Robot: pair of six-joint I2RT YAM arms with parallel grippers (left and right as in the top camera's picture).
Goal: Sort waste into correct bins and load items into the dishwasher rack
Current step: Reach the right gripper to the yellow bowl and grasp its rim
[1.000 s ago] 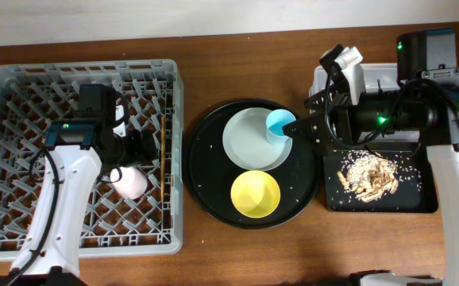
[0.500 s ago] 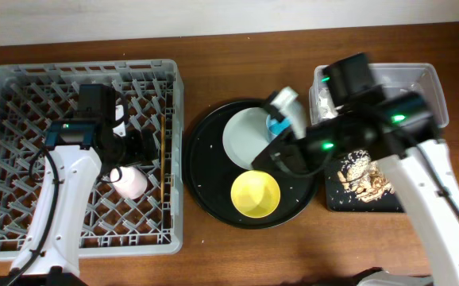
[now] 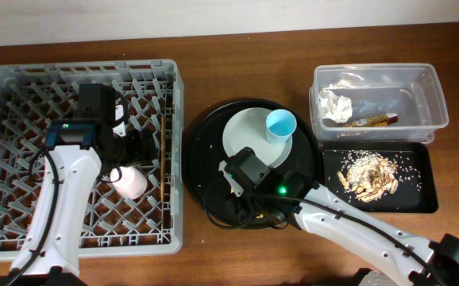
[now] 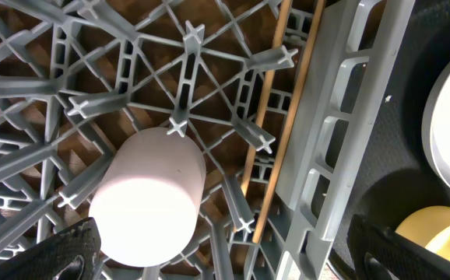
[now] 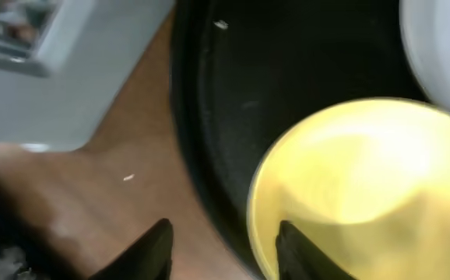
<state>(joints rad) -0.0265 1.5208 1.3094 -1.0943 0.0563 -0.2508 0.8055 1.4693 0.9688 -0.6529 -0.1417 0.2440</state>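
The grey dishwasher rack (image 3: 23, 87) holds a pink cup (image 3: 132, 183) lying on its side and brown chopsticks (image 3: 163, 151). My left gripper (image 4: 229, 253) hangs open just above the pink cup (image 4: 147, 194), touching nothing. On the round black tray sit the pale plate (image 3: 249, 139) and the light-blue cup (image 3: 281, 125). In the right wrist view my right gripper (image 5: 223, 241) stands with jaws apart astride the yellow bowl's (image 5: 357, 179) rim, one finger inside and one outside. In the overhead view the right arm (image 3: 249, 187) covers the bowl.
The clear tub (image 3: 432, 87) holds a crumpled tissue (image 3: 337, 105) and a gold-brown wrapper (image 3: 372, 121). The black rectangular tray (image 3: 420, 199) carries beige food scraps (image 3: 364, 173). The round black tray (image 3: 202, 147) lies between rack and bins, on a wooden table (image 3: 237, 56).
My right arm has swung from above the bins down to the front of the round tray, over the yellow bowl. The left arm has not moved.
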